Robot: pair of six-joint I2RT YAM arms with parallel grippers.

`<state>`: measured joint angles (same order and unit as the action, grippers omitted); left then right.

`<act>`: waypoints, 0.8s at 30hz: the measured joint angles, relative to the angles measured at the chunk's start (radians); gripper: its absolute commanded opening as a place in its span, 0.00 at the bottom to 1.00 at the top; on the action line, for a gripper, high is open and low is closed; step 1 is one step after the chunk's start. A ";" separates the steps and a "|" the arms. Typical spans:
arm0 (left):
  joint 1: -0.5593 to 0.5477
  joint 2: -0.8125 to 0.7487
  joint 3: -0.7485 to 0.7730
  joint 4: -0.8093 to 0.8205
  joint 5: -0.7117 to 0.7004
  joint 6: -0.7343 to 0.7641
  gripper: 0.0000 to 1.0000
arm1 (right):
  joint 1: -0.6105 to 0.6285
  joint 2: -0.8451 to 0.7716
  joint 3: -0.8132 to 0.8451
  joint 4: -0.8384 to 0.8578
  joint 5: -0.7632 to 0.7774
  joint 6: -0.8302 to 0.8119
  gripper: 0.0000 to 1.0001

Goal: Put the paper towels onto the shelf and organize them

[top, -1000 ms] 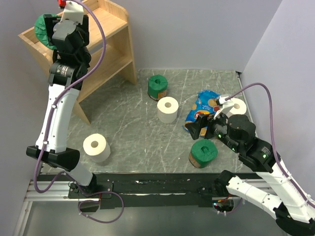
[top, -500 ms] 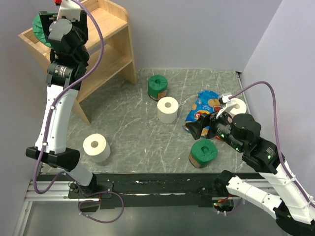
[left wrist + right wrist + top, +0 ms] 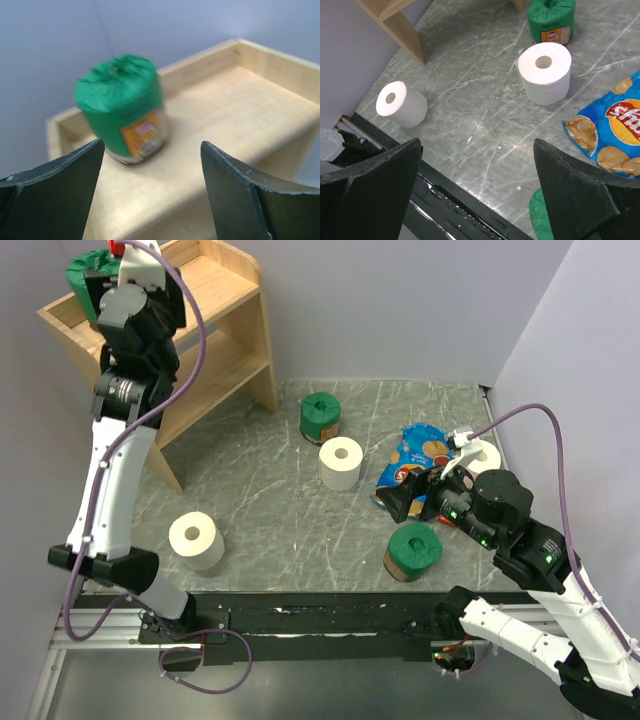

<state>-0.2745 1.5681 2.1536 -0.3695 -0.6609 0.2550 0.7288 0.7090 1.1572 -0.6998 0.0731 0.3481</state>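
- Step in hand: shelving a green-wrapped roll [image 3: 120, 107]. It stands upright on the top tier of the shelf [image 3: 240, 115], at 10 o'clock in the top view.
- The left fingers [image 3: 98, 288] are spread, clear of that roll.
- The right fingers [image 3: 405, 498] are spread wide, and nothing is held.
- Next move, as judged: these are lowered around the green roll [image 3: 413, 550] at their 6 o'clock on the table [image 3: 270, 500].
- The orange label is blurred, and the snack bag [image 3: 615, 130] lettering is cut off. Neither can be read.

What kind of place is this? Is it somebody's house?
Probably not a house: it looks like a robot test booth. Two robot arms are bolted to a metal rail, plain walls box in the table, with a small shelf.
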 measured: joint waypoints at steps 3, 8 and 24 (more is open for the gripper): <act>-0.014 -0.106 -0.133 -0.025 0.085 -0.089 0.87 | 0.000 0.000 -0.010 0.010 0.002 0.008 0.99; -0.035 -0.380 -0.414 -0.034 0.317 -0.261 0.94 | 0.000 0.011 -0.058 0.039 0.022 0.025 0.99; -0.041 -0.655 -1.162 0.035 0.864 -0.527 0.96 | -0.151 0.304 -0.061 -0.074 0.232 0.198 0.83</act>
<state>-0.3157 0.9127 0.9916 -0.3344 0.2031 -0.2722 0.5781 1.0134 1.0966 -0.7734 0.3046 0.5465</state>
